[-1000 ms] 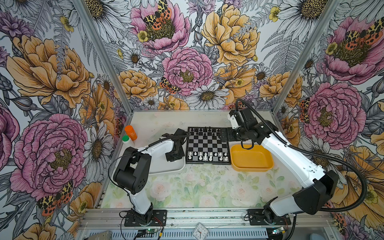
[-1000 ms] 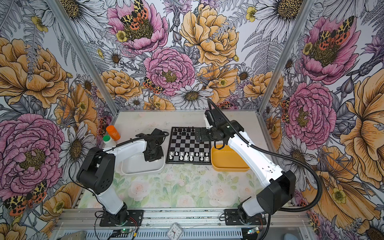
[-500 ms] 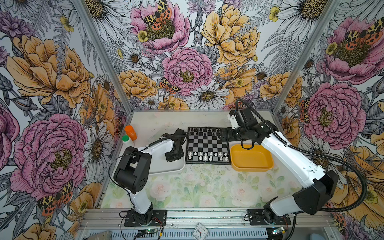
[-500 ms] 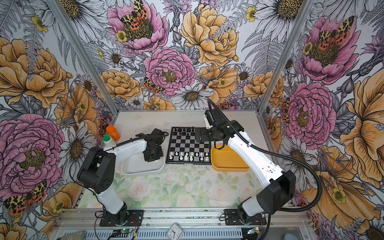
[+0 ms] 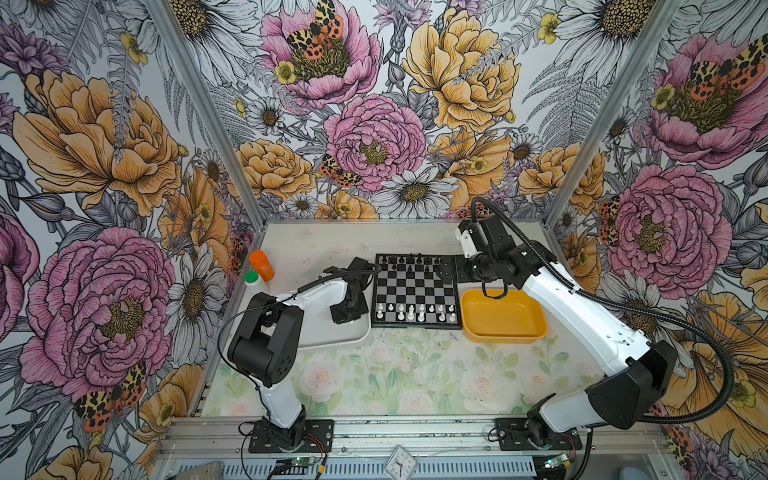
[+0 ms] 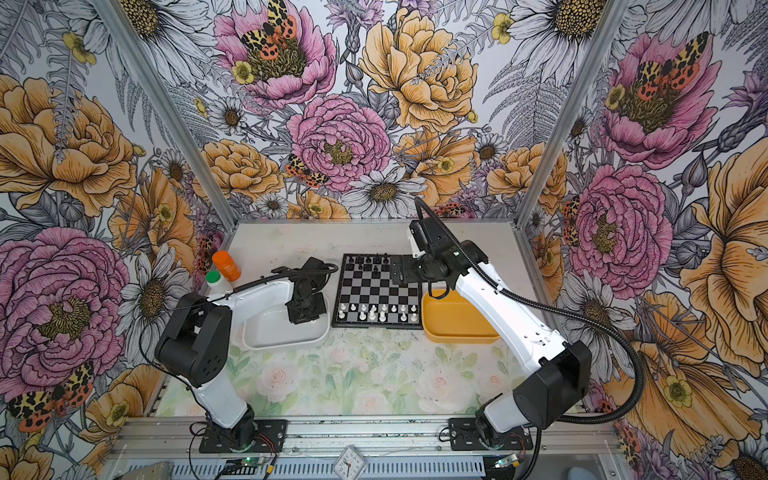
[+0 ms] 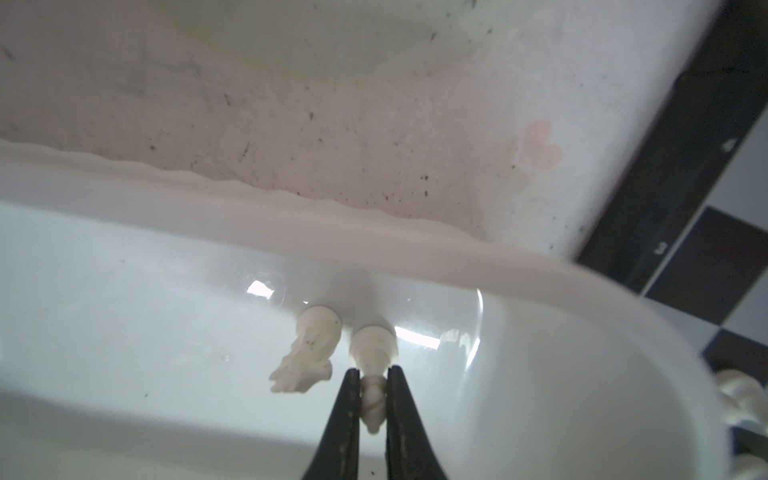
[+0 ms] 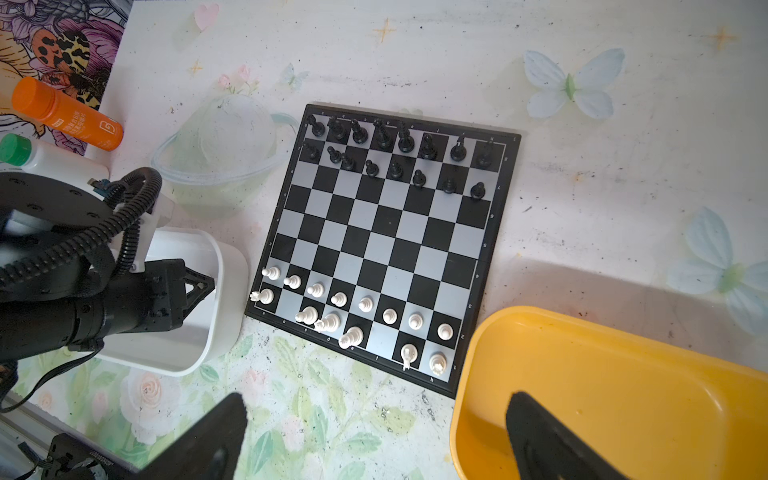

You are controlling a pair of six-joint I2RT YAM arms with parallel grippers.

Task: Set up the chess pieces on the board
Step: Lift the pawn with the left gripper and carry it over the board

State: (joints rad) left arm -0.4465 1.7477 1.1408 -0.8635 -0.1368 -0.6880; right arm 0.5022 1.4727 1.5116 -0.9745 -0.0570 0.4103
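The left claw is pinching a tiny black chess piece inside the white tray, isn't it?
Not quite: the chess piece is white, not black. The left wrist view shows the left claw pinching it inside the white tray.

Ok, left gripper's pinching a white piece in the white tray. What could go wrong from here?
The left gripper holds the tiny white plastic chess piece only near its top, so it may swing or slip on lifting. The white knight lying right beside it could get dragged along.
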